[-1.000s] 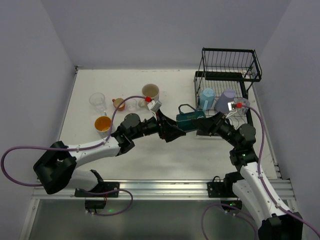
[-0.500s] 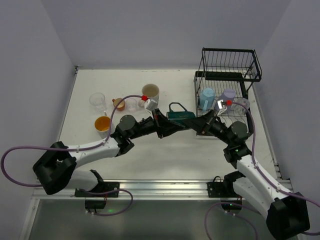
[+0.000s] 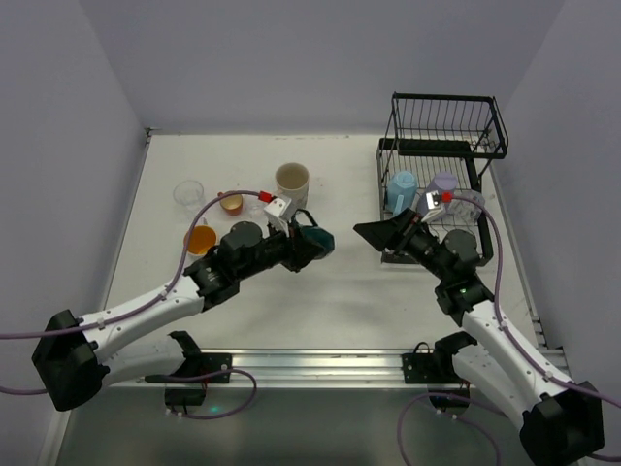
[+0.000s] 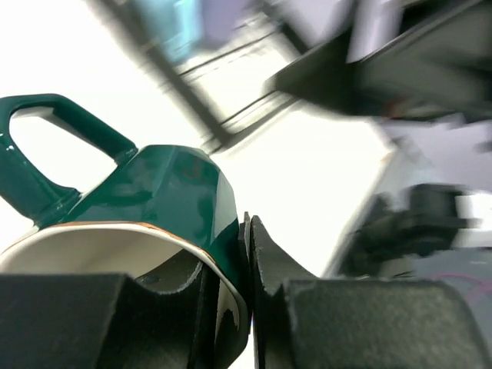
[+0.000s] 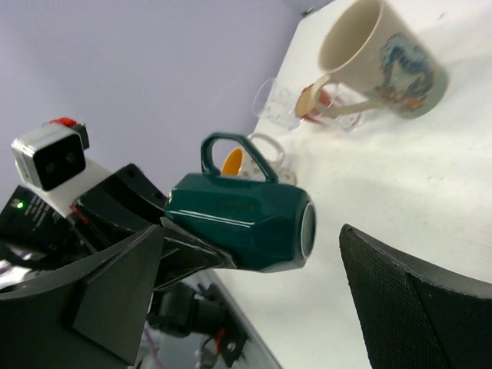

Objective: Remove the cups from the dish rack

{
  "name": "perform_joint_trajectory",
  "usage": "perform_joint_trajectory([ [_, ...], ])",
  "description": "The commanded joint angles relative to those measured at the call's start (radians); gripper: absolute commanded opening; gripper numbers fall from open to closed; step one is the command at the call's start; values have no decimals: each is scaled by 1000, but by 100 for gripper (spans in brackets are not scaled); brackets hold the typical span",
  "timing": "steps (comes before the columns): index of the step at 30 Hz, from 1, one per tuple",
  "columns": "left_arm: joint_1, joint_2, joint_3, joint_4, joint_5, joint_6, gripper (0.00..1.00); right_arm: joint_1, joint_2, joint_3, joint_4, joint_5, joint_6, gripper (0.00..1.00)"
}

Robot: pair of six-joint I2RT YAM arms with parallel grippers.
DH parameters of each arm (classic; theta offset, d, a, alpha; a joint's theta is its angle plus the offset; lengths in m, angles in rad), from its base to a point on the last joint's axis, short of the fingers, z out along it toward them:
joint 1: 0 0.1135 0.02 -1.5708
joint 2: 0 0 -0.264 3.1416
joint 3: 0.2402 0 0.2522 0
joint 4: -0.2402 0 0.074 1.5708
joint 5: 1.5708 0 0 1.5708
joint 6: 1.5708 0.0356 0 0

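Above the table (image 3: pixel 340 291), left gripper (image 3: pixel 302 247) holds green mug (image 5: pixel 238 211) sideways, handle (image 4: pixel 88 127) up.

Top cam overhead, wrist cams close, sharing mug (image 5: pixel 238 223)

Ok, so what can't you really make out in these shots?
- Top view: the green mug is partly covered by the left gripper; its opening is hidden.
- Left wrist view: the dish rack and its cups are smeared by motion blur.
- Right wrist view: the clear glasses overlap behind the beige mug; their count is unclear.
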Motion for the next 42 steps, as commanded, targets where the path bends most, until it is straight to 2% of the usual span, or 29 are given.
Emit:
perform_joint_trajectory([
  [1, 4, -62, 130, -367, -269, 136, 0, 1, -34, 63, -118, 133, -134, 99],
  [2, 7, -57, 142, -417, -306, 140, 0, -1, -36, 67, -132, 144, -145, 99],
  [3, 8, -47, 156, -535, -345, 143, 0, 1, -39, 69, -149, 151, -157, 99],
  [5, 16, 8, 199, -634, -443, 145, 0, 1, -48, 67, -157, 159, -180, 99],
  [6, 30, 31, 210, -710, -462, 153, 0, 1, -51, 67, -160, 161, -188, 99],
  [9, 74, 125, 248, -790, -460, 185, 0, -1, -57, 64, -163, 156, -199, 99],
  [17, 211, 269, 317, -768, -397, 249, 0, 1, -27, 46, -145, 107, -239, 99],
  [25, 272, 392, 374, -774, -344, 280, 0, -1, -25, 41, -163, 116, -285, 99],
  [30, 300, 409, 360, -780, -333, 280, 0, 1, -45, 58, -233, 179, -338, 99],
  [34, 304, 414, 356, -792, -344, 283, 14, -1, -48, 93, -286, 236, -374, 99],
  [35, 304, 412, 357, -794, -344, 284, 26, 1, -47, 102, -308, 248, -389, 99],
  [37, 304, 408, 359, -794, -341, 288, 33, 1, -41, 136, -338, 277, -412, 99],
  [38, 304, 404, 365, -800, -345, 289, 42, 1, -36, 150, -371, 320, -444, 99],
  [42, 304, 360, 374, -798, -347, 291, 60, 1, 10, 222, -463, 459, -519, 99],
])
